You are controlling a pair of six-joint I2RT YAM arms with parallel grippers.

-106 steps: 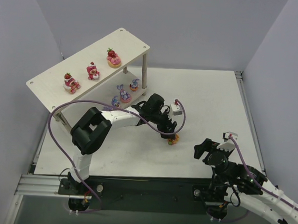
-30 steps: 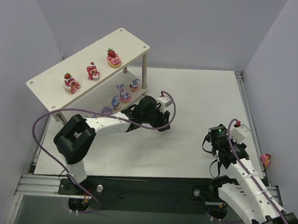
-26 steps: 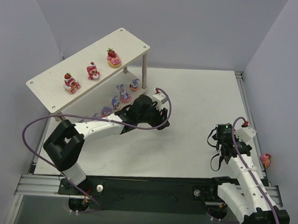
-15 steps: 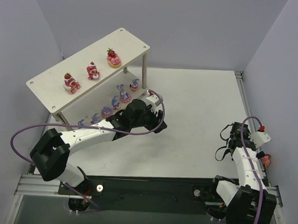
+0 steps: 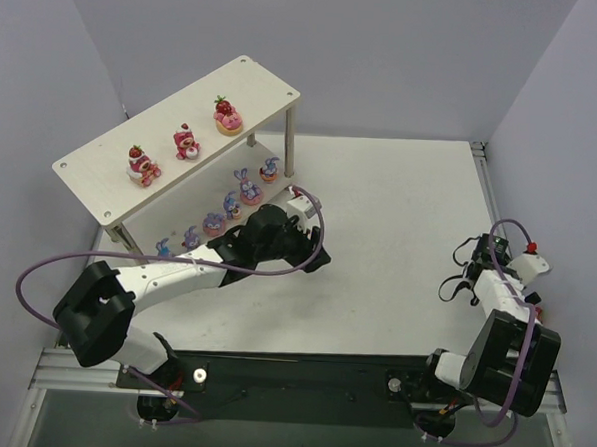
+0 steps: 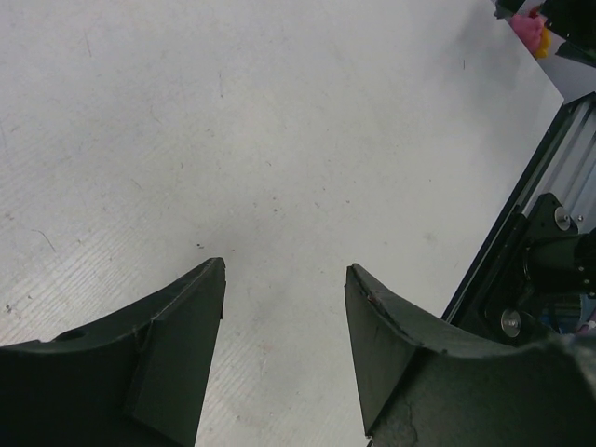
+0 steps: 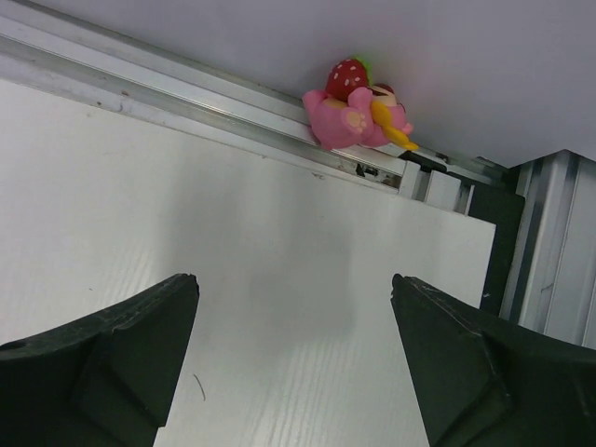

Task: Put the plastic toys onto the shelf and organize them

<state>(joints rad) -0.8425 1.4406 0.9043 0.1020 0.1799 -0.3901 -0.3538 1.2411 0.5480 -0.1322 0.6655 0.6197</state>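
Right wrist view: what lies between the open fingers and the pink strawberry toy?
Only bare white table up to the toy on the aluminium rail, in the right wrist view.

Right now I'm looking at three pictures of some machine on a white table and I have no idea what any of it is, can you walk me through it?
These are two robot arms bolted at the near edge of a white table. The wide picture comes from a camera above and behind them. The other two come from cameras on each wrist, so the dark shapes at the bottom are that arm's own fingers.

The left gripper hangs over bare table with its jaws apart and nothing between them. The right gripper is wide open, also empty, and faces a pink strawberry-topped bear figurine lying on the metal rail at the table's edge.

At the back left stands a two-tier pale wooden shelf. Three red-pink strawberry bears sit on the top board, and a row of small purple-blue bunnies on the lower one.
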